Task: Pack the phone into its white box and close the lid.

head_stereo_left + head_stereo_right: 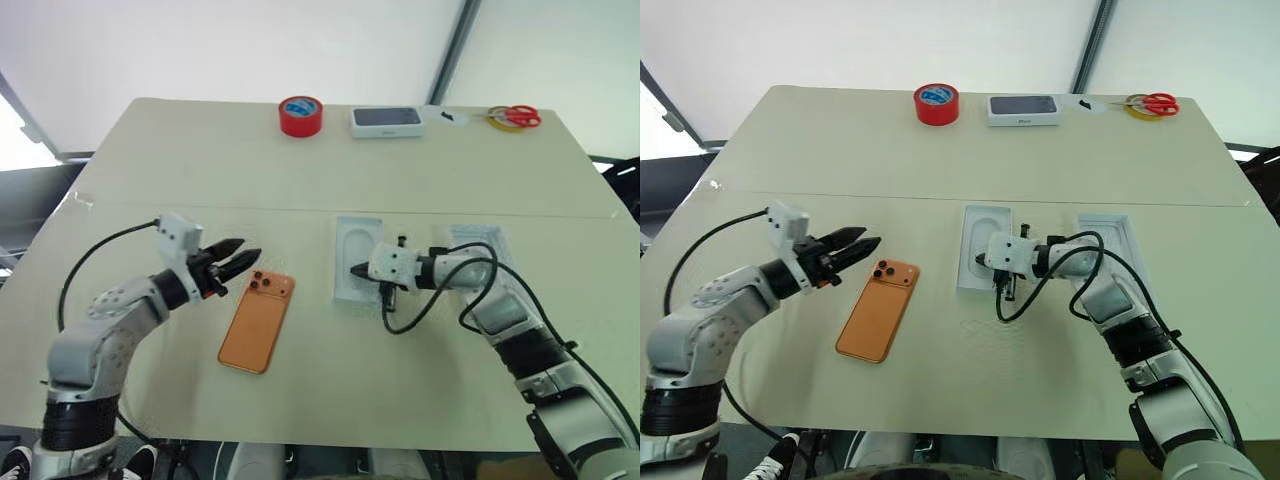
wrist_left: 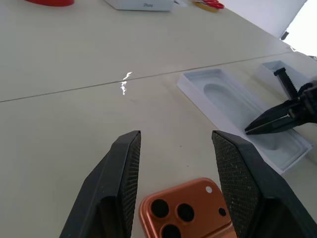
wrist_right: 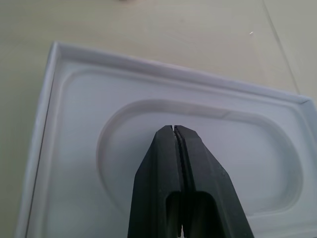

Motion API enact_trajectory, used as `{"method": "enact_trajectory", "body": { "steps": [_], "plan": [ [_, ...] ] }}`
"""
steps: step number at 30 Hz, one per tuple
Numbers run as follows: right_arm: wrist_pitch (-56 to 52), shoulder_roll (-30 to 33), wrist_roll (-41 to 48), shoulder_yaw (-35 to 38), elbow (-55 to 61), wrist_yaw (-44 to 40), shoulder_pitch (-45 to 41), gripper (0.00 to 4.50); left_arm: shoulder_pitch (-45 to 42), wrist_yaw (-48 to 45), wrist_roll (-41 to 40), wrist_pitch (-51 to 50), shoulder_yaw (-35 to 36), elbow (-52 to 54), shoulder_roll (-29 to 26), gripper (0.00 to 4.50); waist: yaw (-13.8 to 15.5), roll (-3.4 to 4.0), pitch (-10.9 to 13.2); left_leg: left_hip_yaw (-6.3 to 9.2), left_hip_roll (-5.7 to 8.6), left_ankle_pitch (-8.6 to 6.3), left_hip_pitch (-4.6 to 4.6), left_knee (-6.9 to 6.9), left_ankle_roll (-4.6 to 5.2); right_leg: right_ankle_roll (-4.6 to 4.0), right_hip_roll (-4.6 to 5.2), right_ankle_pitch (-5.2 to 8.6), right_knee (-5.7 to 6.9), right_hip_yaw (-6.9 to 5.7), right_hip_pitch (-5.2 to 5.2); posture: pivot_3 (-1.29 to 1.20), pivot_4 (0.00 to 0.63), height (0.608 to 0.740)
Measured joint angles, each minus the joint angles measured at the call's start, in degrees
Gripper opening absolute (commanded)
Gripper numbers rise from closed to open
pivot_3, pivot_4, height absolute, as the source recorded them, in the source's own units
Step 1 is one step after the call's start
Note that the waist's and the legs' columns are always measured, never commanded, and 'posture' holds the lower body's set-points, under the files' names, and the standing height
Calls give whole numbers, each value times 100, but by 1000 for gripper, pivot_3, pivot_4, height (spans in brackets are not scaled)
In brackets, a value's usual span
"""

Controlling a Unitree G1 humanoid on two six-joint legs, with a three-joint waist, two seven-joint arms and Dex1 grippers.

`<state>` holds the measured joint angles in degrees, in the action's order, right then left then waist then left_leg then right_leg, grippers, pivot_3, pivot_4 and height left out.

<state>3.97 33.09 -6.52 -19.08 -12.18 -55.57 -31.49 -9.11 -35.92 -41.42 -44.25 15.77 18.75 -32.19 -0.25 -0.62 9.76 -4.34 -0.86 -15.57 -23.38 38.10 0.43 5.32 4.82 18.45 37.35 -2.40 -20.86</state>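
One orange smartphone (image 1: 257, 321) lies flat; one white box with moulded insert (image 1: 357, 259), one white lid (image 1: 478, 243). Left gripper (image 1: 240, 258) open, empty; right gripper (image 1: 357, 269) closed, empty.

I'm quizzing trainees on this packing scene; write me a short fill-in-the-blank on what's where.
1. The phone lies with its ____ lenses facing up.
2. The right gripper, fingers ____, is over the white box.
3. The left gripper is ____, above the phone.
4. The tape roll is ____.

Missing: camera; shut; open; red
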Motion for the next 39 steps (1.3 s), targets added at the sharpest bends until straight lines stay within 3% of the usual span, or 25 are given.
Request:
{"method": "enact_trajectory", "body": {
  "steps": [7,11,16,25,39],
  "plan": [
    [-442,-98,334,237,112,-124,-183,38,1084,-121,-1607,-1417,1040,188,-633,2425,-110,5,6,2,-1,-1,-4,-13,2,-2,5,1,0,-1,-11,0,150,730],
    [-1390,-143,1027,557,1099,-296,-267,38,1512,-392,-1939,-1701,1298,160,-1019,2425,-73,4,6,4,1,-5,-3,-12,3,-4,13,2,0,-1,-11,0,150,730],
    [-2259,-180,1245,153,2159,-421,17,38,1790,-865,-1915,-1723,1243,-130,-1161,2425,-71,3,5,3,6,-10,-3,-15,7,-10,22,2,-2,-1,-20,0,150,730],
    [-2622,-437,410,-1277,2199,-373,132,38,1525,-1356,-1351,-1394,532,-642,-1283,2425,-106,4,4,-6,6,-10,-6,-32,6,-20,23,4,-1,4,-52,0,150,730],
    [-2640,-1209,-156,-1692,1802,-15,-88,38,639,-1624,-715,-1171,-355,-1183,-1155,2425,-178,12,-14,-6,10,-6,-3,-41,4,-19,23,1,2,3,-48,0,150,730]
  ]
}}
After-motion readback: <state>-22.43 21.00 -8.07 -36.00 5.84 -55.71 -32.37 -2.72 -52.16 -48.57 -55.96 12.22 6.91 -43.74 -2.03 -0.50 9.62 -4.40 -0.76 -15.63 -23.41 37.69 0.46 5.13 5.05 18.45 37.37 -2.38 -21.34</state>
